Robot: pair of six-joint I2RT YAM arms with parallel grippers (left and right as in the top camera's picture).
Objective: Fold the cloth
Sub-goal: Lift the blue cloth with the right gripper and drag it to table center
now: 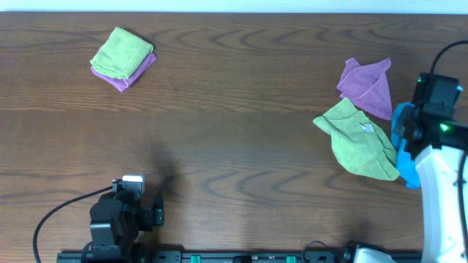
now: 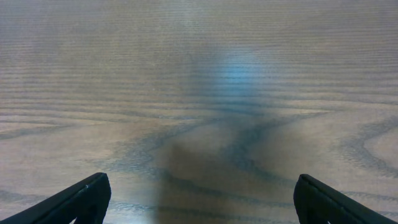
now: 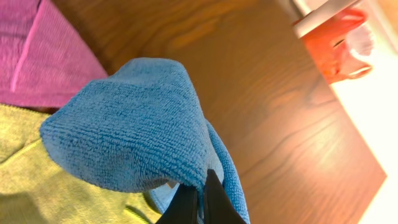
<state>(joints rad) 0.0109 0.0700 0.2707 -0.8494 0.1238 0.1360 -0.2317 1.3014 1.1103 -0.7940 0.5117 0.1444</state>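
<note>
- right pincer (image 3: 200, 196): clamped tight on a fold of the blue cloth (image 3: 134, 124), which bulges just past its tips.
- blue cloth: at the bench's (image 1: 234, 109) right end, against the green cloth (image 1: 358, 142).
- left pincer (image 2: 199, 190): spread wide, holding nothing.

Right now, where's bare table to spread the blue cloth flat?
Widest bare patch: the table middle, between the folded green-purple stack far left and the loose green cloth. Also bare ahead of the left end effector. Crowded: right edge, where purple cloth, green cloth and blue cloth overlap by the right end effector.
</note>
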